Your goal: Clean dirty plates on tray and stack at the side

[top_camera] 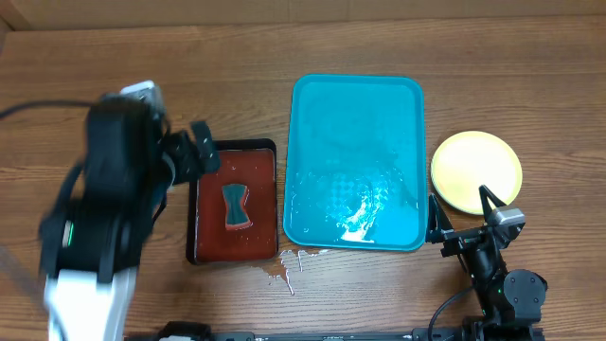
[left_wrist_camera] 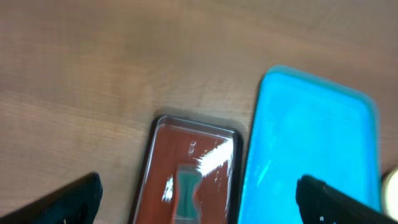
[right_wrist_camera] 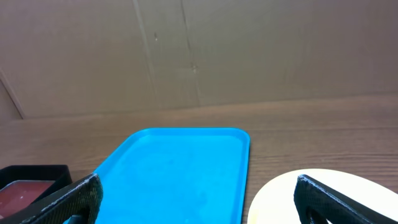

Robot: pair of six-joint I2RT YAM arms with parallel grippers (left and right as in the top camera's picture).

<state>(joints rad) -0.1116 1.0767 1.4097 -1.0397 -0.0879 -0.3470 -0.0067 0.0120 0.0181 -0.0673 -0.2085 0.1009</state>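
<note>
The turquoise tray (top_camera: 355, 114) lies in the middle of the table, wet and with no plates on it. It also shows in the left wrist view (left_wrist_camera: 311, 143) and the right wrist view (right_wrist_camera: 180, 168). A yellow-green rimmed plate (top_camera: 476, 170) sits on the table to the tray's right, also in the right wrist view (right_wrist_camera: 273, 199); any plates under it are hidden. My right gripper (top_camera: 459, 201) (right_wrist_camera: 198, 183) is open and empty, near the plate's front edge. My left gripper (top_camera: 201, 150) (left_wrist_camera: 198, 180) is open and empty, raised over the black tray's left side.
A black tray (top_camera: 204, 237) with a reddish-brown inside lies left of the turquoise tray and holds a teal sponge (top_camera: 235, 206) (left_wrist_camera: 185, 193). Small reddish drips (top_camera: 287, 267) mark the table in front of the trays. A cardboard wall stands behind the table.
</note>
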